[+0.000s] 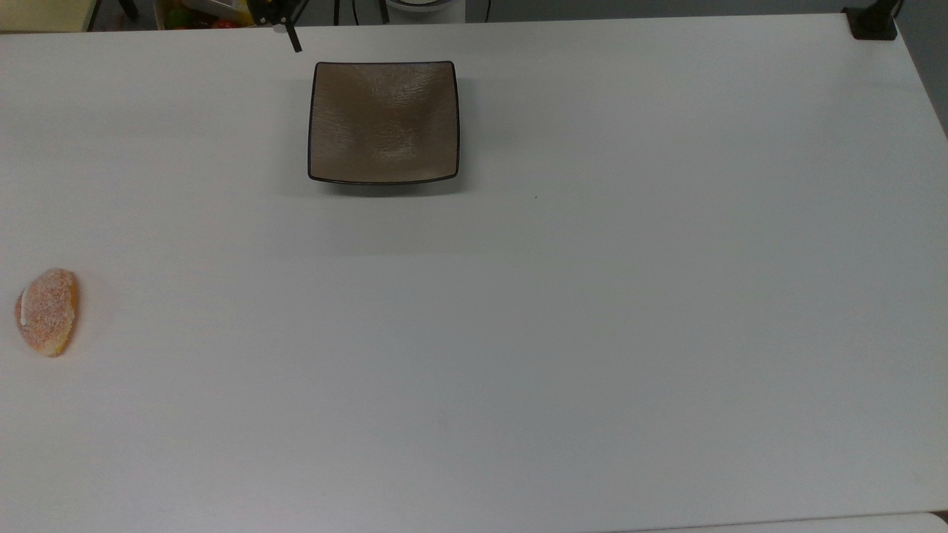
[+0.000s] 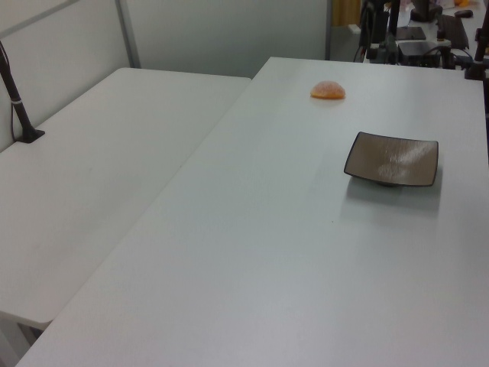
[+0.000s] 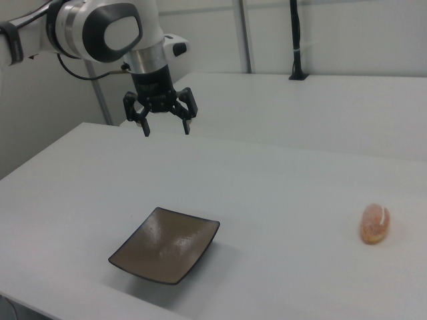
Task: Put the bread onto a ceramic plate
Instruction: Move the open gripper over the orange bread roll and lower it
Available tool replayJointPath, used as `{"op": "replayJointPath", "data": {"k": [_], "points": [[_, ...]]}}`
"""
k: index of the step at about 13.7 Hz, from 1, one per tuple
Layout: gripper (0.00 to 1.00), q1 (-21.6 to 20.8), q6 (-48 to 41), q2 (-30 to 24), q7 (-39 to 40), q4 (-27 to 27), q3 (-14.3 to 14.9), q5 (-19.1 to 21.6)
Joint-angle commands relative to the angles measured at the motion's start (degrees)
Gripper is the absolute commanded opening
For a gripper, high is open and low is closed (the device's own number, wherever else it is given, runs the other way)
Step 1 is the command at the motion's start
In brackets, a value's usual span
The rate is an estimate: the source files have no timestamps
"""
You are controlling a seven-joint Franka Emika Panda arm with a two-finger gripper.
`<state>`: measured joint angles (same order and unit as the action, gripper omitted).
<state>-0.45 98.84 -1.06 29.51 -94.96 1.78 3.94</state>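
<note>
Jaws spread wide and empty; nothing has been grasped yet.
The gripper [image 3: 165, 125] is held above the table; the bread [image 3: 374, 223] lies well apart from the ceramic plate [image 3: 167, 244]; pickup and placing are left.

In the right view, the white arm [image 3: 100, 27] reaches in from the right view's upper left, its last joint turned straight down. The black hand [image 3: 165, 125] hangs from it, pointing downward, raised well up in the air. Its two fingers [image 3: 145, 125] are spread wide apart, with nothing between them.
</note>
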Motion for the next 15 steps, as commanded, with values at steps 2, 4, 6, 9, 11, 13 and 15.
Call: {"op": "replayJointPath", "data": {"k": [2, 4, 6, 9, 11, 13, 15], "points": [[1.0, 3.0, 0.4, 0.3, 7.4, -1.2, 0.2, 0.2], [1.0, 4.8, 1.3, 1.4, 7.6, -0.8, 0.2, 0.1], [1.0, 6.2, 4.8, 2.9, 8.1, -0.5, 0.2, -0.1], [1.0, 8.8, 11.3, 5.2, 8.6, -0.4, 0.4, 0.0], [1.0, 10.8, 19.2, 8.5, 8.8, -0.1, 1.6, 0.0], [1.0, 13.0, 26.4, 12.0, 9.2, 1.0, 1.7, 0.0], [1.0, 14.3, 34.3, 15.0, 9.2, 1.1, 2.4, 0.1]]}}
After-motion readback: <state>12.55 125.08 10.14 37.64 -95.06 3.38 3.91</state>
